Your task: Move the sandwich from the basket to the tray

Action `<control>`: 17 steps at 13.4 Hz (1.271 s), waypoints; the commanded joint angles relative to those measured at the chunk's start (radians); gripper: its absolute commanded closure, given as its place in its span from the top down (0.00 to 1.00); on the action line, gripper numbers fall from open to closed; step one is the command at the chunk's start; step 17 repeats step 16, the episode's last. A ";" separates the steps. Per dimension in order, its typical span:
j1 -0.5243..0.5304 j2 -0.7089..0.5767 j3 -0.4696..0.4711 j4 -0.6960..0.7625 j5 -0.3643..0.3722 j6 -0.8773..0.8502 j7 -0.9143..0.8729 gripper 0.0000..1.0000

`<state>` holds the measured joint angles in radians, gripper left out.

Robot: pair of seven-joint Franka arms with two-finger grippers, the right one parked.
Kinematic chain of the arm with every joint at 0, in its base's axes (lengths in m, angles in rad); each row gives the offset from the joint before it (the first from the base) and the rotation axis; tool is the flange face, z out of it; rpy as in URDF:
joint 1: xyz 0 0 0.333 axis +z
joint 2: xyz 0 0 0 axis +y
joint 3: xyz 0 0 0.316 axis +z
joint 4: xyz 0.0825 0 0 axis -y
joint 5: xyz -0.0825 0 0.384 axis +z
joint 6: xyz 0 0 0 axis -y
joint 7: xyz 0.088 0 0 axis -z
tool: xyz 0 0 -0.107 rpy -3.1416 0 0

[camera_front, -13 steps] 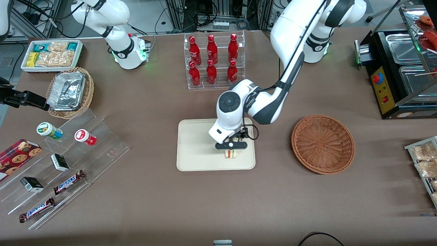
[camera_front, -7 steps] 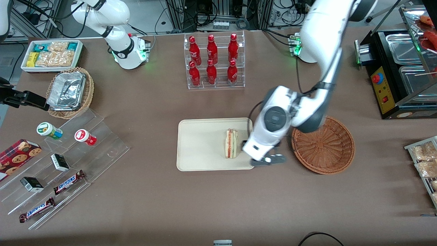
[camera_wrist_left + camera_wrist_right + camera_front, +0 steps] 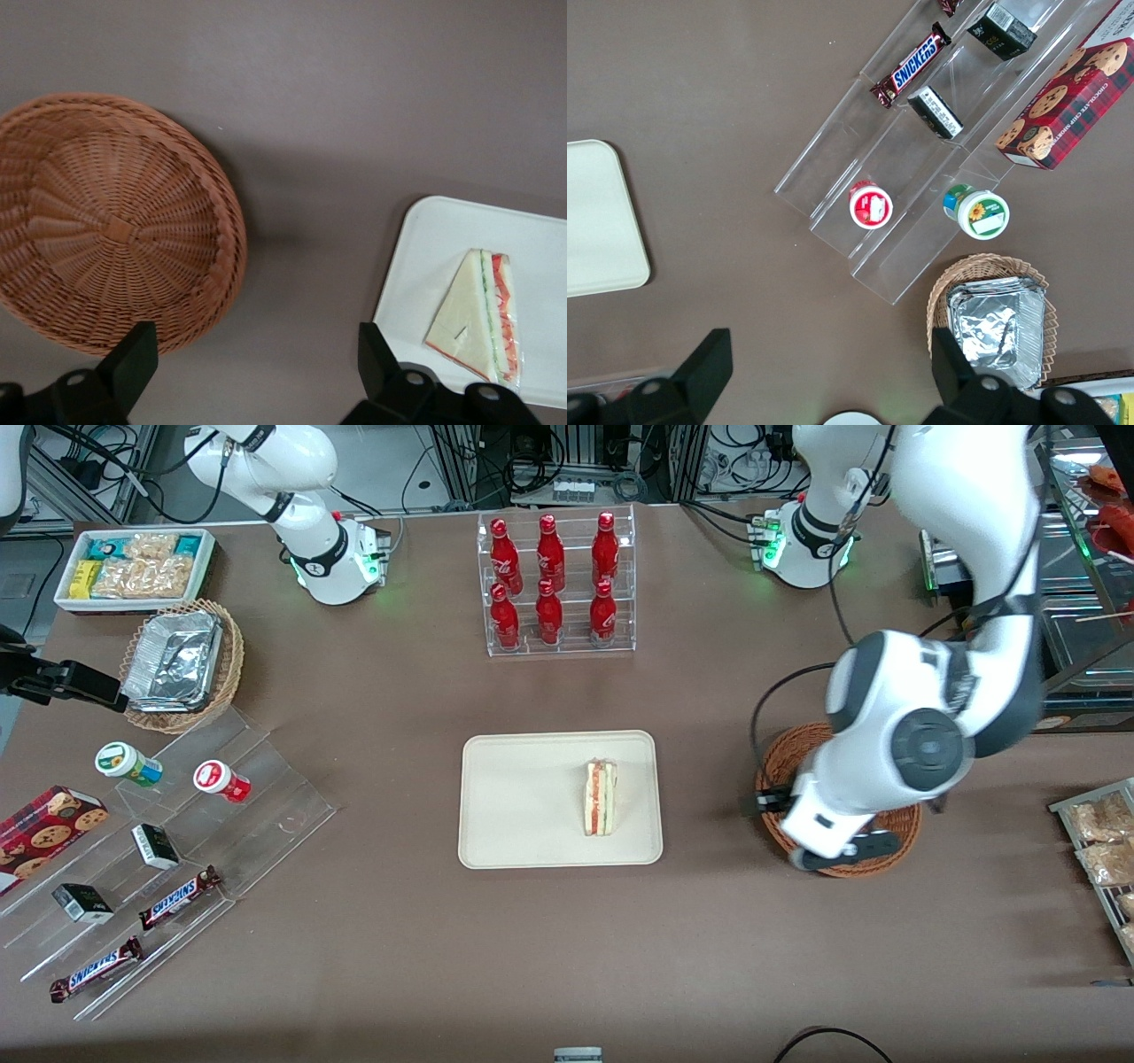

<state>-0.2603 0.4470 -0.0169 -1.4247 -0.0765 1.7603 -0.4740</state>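
The sandwich [image 3: 600,797] [image 3: 478,314], a white wedge with a red and green stripe, lies on the cream tray [image 3: 514,797] [image 3: 532,239], near the tray's end that faces the basket. My left gripper [image 3: 842,852] [image 3: 255,363] hangs high over the rim of the reddish-brown basket [image 3: 780,755] [image 3: 106,221] that faces the tray. It is open, with only bare table between its black fingers [image 3: 133,354]. The arm's wrist covers much of the basket in the front view. In the left wrist view the basket has nothing in it.
A clear rack of red bottles [image 3: 556,584] stands farther from the camera than the tray. Toward the parked arm's end are a stepped acrylic stand with snacks [image 3: 177,824], a tan basket with foil containers [image 3: 182,664] and a white snack box [image 3: 133,567]. A food warmer [image 3: 1036,620] and packets [image 3: 1099,841] flank the basket.
One second ago the gripper was down over the sandwich on the tray. It has since swung sideways and upward to the basket. The sandwich stays on the tray.
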 commanded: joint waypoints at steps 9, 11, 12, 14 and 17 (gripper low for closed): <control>0.275 -0.316 -0.053 -0.049 0.046 -0.355 0.337 1.00; 0.306 -0.407 -0.074 -0.115 0.060 -0.367 0.350 1.00; 0.308 -0.450 -0.074 -0.149 0.063 -0.367 0.368 1.00; 0.323 -0.501 -0.071 -0.180 0.069 -0.369 0.388 1.00; 0.343 -0.501 -0.066 -0.181 0.079 -0.372 0.432 1.00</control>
